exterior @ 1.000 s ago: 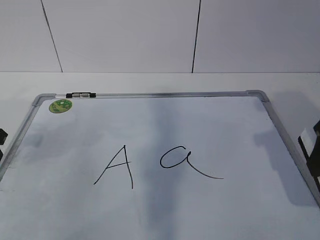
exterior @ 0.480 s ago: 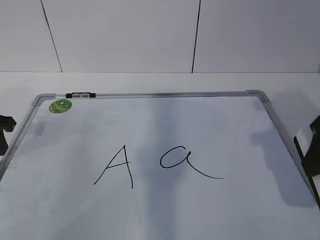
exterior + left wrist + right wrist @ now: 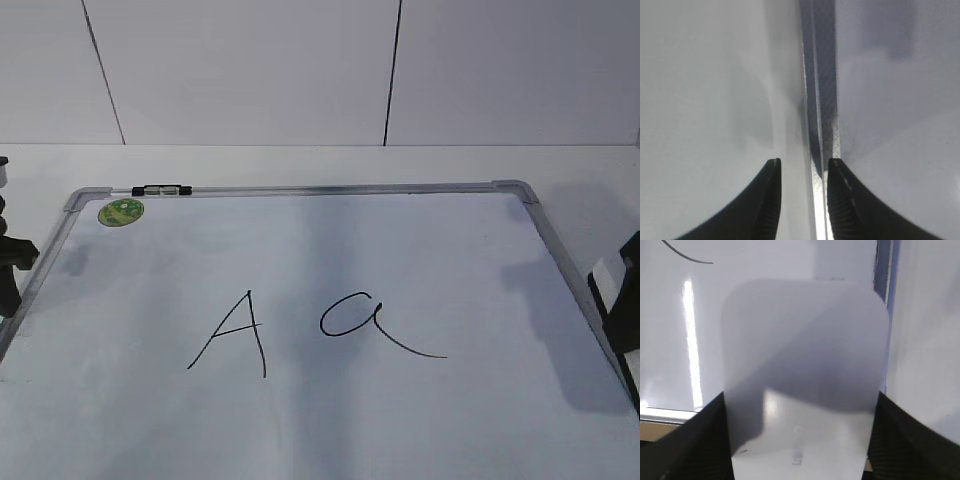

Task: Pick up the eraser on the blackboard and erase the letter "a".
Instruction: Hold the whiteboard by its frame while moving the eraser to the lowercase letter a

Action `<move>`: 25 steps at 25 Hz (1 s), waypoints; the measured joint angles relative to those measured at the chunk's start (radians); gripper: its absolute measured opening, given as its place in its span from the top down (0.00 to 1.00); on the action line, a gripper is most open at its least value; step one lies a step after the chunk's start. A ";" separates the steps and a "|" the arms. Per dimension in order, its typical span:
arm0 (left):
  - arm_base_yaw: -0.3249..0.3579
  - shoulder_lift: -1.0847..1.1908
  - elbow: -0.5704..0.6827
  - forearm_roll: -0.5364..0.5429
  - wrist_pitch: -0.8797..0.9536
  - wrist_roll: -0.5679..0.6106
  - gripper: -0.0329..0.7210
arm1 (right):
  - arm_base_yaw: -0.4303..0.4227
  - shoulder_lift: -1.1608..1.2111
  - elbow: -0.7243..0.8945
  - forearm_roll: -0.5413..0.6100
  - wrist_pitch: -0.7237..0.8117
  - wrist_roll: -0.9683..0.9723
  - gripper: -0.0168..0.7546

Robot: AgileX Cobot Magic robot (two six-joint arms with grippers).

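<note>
The blackboard lies flat, a white board with a grey frame. The letter "a" is written in black right of the board's middle; the end of its tail shows in the right wrist view. My right gripper is at the board's right edge, shut on the white eraser. In the right wrist view the eraser fills the space between the jaws, held above the board. My left gripper is at the board's left edge, open and empty, over the frame.
A capital "A" is written left of the "a". A round green sticker sits in the far left corner. A small black-and-clear marker rests on the far frame. The board's right frame runs beside the eraser. A white wall stands behind.
My left gripper has come further into view at the board's left edge. My right gripper with the eraser has shifted slightly at the right edge. The writing is unchanged.
</note>
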 joint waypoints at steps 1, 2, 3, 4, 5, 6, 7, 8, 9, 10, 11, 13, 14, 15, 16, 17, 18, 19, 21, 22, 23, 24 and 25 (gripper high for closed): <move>0.000 0.000 0.000 0.000 -0.002 0.002 0.65 | 0.000 0.000 0.000 0.000 0.000 0.000 0.25; 0.000 0.000 0.000 -0.002 -0.002 0.004 0.65 | 0.000 0.000 0.000 0.000 0.000 0.000 0.25; 0.000 0.000 0.000 -0.004 -0.003 0.006 0.65 | 0.000 0.000 0.000 0.000 0.000 0.000 0.25; 0.000 0.000 0.000 -0.006 -0.003 0.008 0.65 | 0.000 0.000 0.000 0.000 0.000 0.000 0.25; 0.000 0.000 0.000 -0.006 -0.003 0.010 0.65 | 0.000 0.000 0.000 0.000 0.000 0.000 0.25; 0.000 0.000 0.000 -0.010 -0.003 0.012 0.65 | 0.000 0.000 0.000 0.000 0.000 0.000 0.25; 0.000 0.000 0.000 -0.014 -0.003 0.012 0.65 | 0.000 0.000 0.000 0.000 0.000 0.000 0.25; 0.000 0.000 0.000 -0.017 -0.003 0.016 0.65 | 0.000 0.000 0.000 0.000 0.000 0.000 0.25; 0.000 0.000 0.000 -0.021 -0.006 0.018 0.65 | 0.000 0.000 0.000 0.000 0.000 0.000 0.25; 0.000 0.002 0.000 -0.024 -0.006 0.021 0.65 | 0.000 0.000 0.000 0.000 0.000 0.000 0.25; 0.000 0.001 0.000 -0.028 -0.008 0.024 0.65 | 0.000 0.000 0.000 0.000 0.000 0.000 0.25; 0.000 0.001 0.000 -0.030 -0.009 0.026 0.65 | 0.000 0.000 0.000 0.000 0.000 0.000 0.25; 0.000 0.001 0.000 -0.030 -0.010 0.028 0.65 | 0.000 0.000 0.000 0.000 0.000 0.000 0.25; 0.000 0.004 0.000 -0.030 -0.010 0.028 0.65 | 0.000 0.000 0.000 0.000 0.000 0.000 0.25; 0.000 0.008 -0.001 -0.030 -0.010 0.028 0.66 | 0.000 0.000 0.000 0.000 0.000 0.000 0.25; 0.000 0.014 -0.001 -0.031 -0.010 0.030 0.66 | 0.000 0.000 0.000 0.000 0.000 0.000 0.25; 0.000 0.021 -0.001 -0.031 -0.010 0.030 0.66 | 0.000 0.000 0.000 0.000 0.000 0.000 0.25; 0.000 0.028 -0.001 -0.032 -0.010 0.030 0.67 | 0.000 0.000 0.000 0.000 0.000 0.000 0.25; 0.000 0.032 -0.002 -0.032 -0.010 0.030 0.68 | 0.000 0.000 0.000 0.000 0.000 0.000 0.25; 0.000 0.035 -0.004 -0.035 -0.010 0.030 0.70 | 0.000 0.000 0.000 0.000 0.000 0.000 0.25; 0.000 0.037 -0.004 -0.036 -0.010 0.030 0.72 | 0.000 0.000 0.000 0.000 0.000 0.000 0.25; 0.000 0.037 -0.004 -0.039 -0.010 0.030 0.76 | 0.000 0.000 0.000 0.000 0.000 0.000 0.25; 0.000 0.037 -0.006 -0.042 -0.008 0.030 0.80 | 0.000 0.000 0.000 0.000 0.000 0.000 0.25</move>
